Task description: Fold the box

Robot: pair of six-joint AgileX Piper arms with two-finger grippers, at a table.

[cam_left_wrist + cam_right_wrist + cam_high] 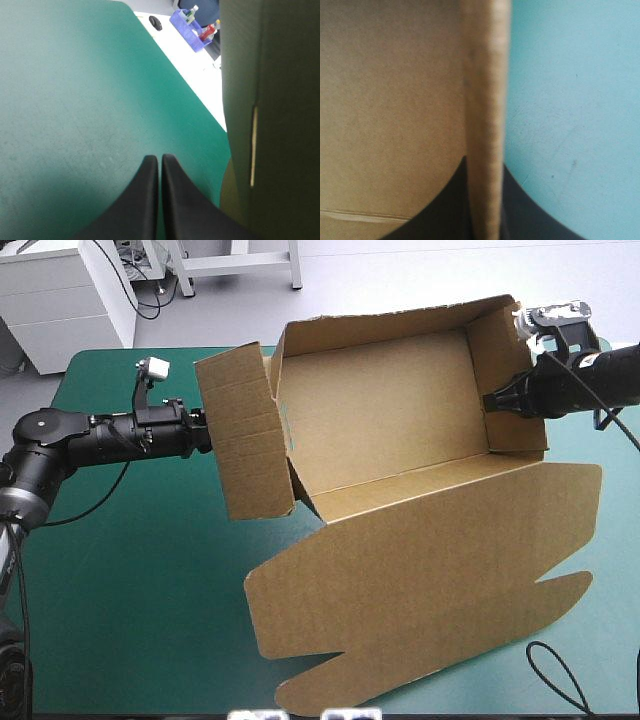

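The brown box (390, 390) stands as an open tray in the middle of the table, its lid (430, 570) lying flat toward the front edge. My right gripper (490, 400) is shut on the tray's right wall (505, 380); in the right wrist view the board's edge (485, 100) runs up between the black fingers (440, 205). My left gripper (208, 428) sits at the outer face of the left side flap (245, 435), which hangs outward. In the left wrist view that gripper (160, 159) is shut with nothing in it, and the board (280, 100) stands just beside it.
The teal-green cover (130, 590) spreads left of the box, under the left arm. The lid's cut tabs (310, 680) reach close to the table's front edge. The table's far edge (190, 85) shows ahead of the left gripper.
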